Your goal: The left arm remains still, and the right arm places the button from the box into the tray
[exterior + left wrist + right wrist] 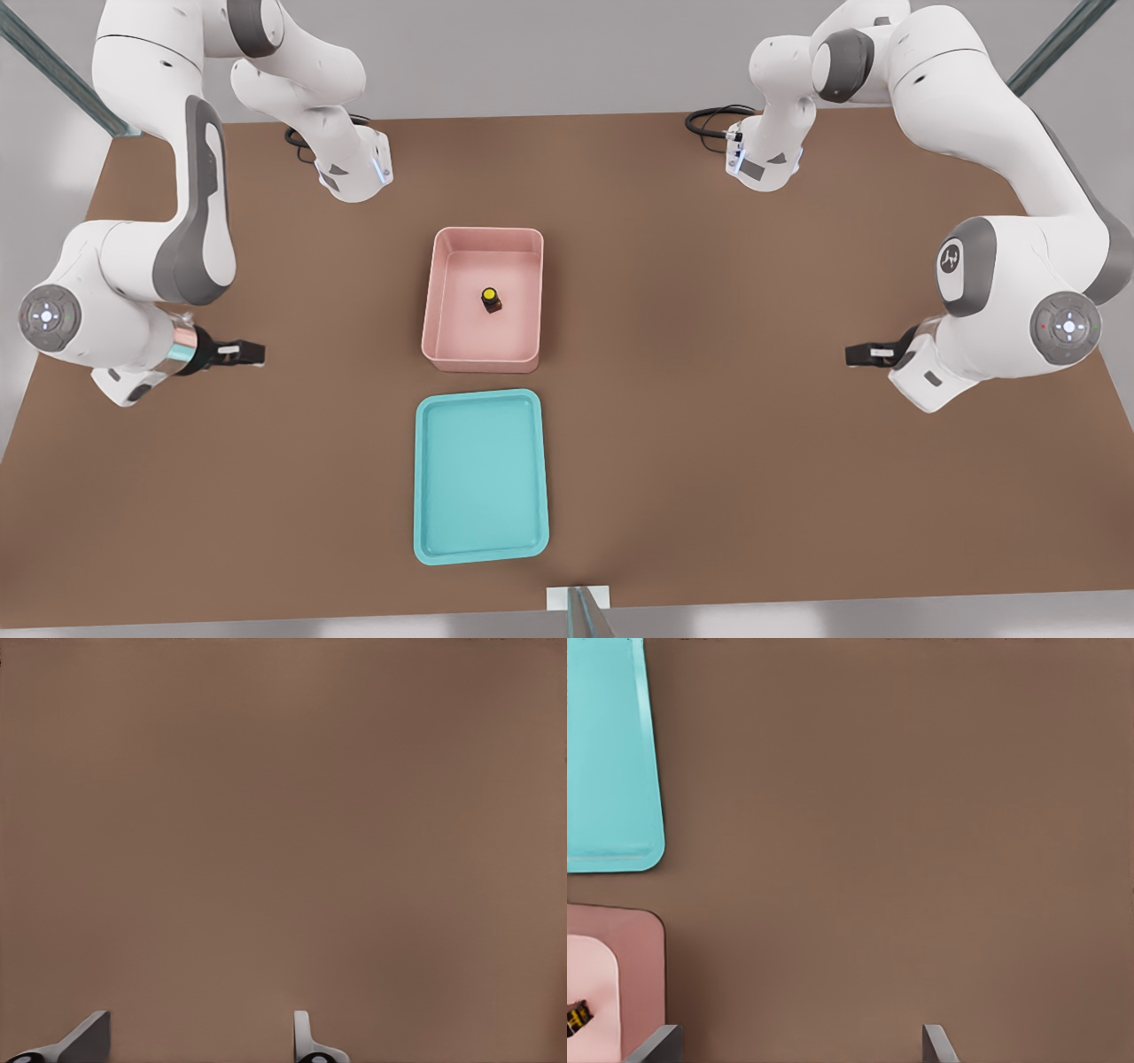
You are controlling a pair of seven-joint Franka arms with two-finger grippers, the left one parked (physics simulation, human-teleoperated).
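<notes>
While the button [490, 298] sits in the box [443, 292], your gripper [252, 353] hovers over the counter [709, 425] at the front view's left — jaws open, holding nothing; tray [479, 554] just beside the box.

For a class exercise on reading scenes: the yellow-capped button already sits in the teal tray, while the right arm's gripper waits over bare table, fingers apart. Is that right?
Not quite. In the front view, the button stands inside the pink box, not in the teal tray, which holds nothing. The rest stands: the gripper is over bare table, fingers apart.
</notes>
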